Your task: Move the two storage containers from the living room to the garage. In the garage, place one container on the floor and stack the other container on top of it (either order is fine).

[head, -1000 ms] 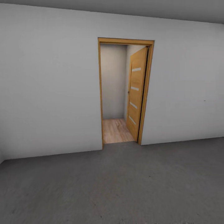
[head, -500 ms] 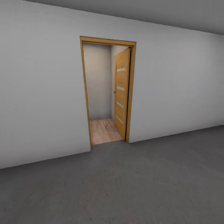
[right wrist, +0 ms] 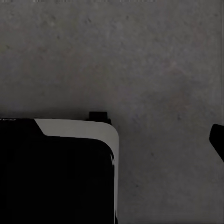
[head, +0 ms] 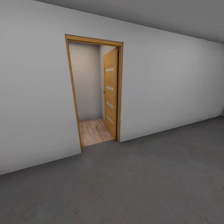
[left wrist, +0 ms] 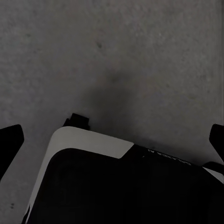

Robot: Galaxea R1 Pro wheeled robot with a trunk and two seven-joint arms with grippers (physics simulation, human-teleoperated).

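where wooden side door [head: 110,93] stands open, floor [head: 140,180] dark grey.

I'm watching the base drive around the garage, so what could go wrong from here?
The doorway is narrow, and its open wooden door takes up part of the right side, so the base could clip the frame or the door leaf if it heads through off-centre. Both wrist views look down at the concrete floor beside the robot's base.
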